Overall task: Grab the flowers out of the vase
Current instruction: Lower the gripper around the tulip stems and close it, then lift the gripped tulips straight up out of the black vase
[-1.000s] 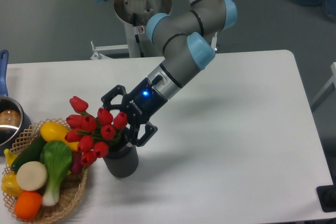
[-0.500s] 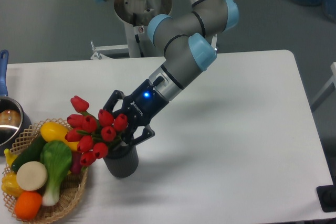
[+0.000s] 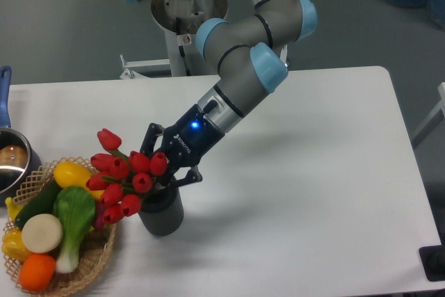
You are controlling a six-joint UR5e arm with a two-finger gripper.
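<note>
The flowers [image 3: 127, 174], a bunch of red tulip buds on short green stems, lean to the left out of the vase [image 3: 163, 216], a short dark grey ribbed cylinder at the front left of the white table [image 3: 306, 193]. My gripper [image 3: 167, 170] reaches down from the upper right, right above the vase's mouth. Its black jaws are closed around the stems just below the buds. The stems inside the vase are hidden.
A wicker basket [image 3: 103, 259] with vegetables and fruit stands directly left of the vase, and the buds hang over its edge. A metal pot [image 3: 10, 163] with a blue handle sits at the far left edge. The arm's base stands behind the table.
The jaws were spread on both sides of the stems and have closed on them. The bunch has stayed about where it was.
</note>
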